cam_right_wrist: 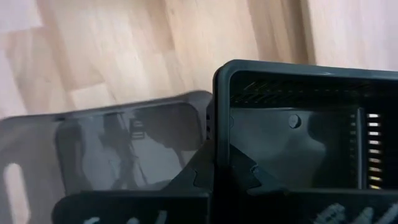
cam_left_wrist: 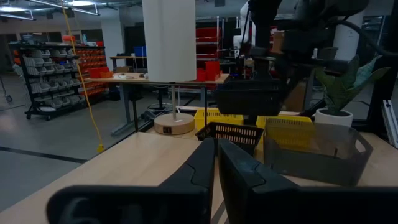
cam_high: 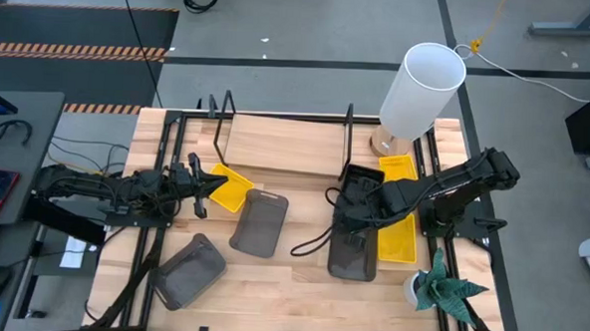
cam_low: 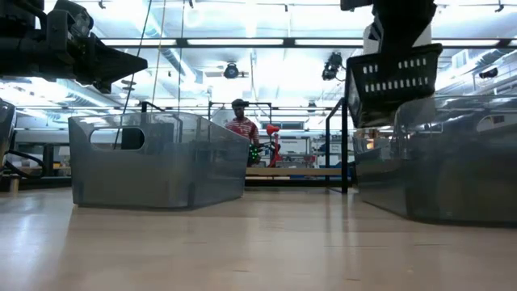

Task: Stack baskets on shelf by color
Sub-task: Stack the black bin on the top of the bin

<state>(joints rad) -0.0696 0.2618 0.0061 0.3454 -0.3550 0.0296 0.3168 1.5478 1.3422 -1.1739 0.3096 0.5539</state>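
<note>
My right gripper (cam_high: 350, 210) is shut on a black slotted basket (cam_low: 393, 77) and holds it in the air above a dark grey basket (cam_high: 354, 252). Two more grey baskets (cam_high: 260, 222) (cam_high: 191, 271) rest on their bottoms on the tabletop. One yellow basket (cam_high: 230, 189) lies by the shelf's left near corner, and two others (cam_high: 399, 167) (cam_high: 403, 238) lie on the right. The pale shelf board (cam_high: 286, 145) sits at the far side between black uprights. My left gripper (cam_left_wrist: 216, 163) is shut and raised (cam_low: 133, 61) next to the left yellow basket. My right gripper pinches one side wall of the black basket at its rim (cam_right_wrist: 219, 118), one finger (cam_right_wrist: 255, 177) inside and one finger (cam_right_wrist: 199, 180) outside. The fingers come from above, pointing down. The basket hangs lifted clear, slightly tilted, over the grey basket.
A white lamp (cam_high: 423, 89) on a round wooden base stands at the shelf's far right corner. A potted plant (cam_high: 439, 288) stands at the near right edge. A black cable (cam_high: 314, 241) loops out from my right arm above the table. A person (cam_low: 241, 123) stands far back in the room.
</note>
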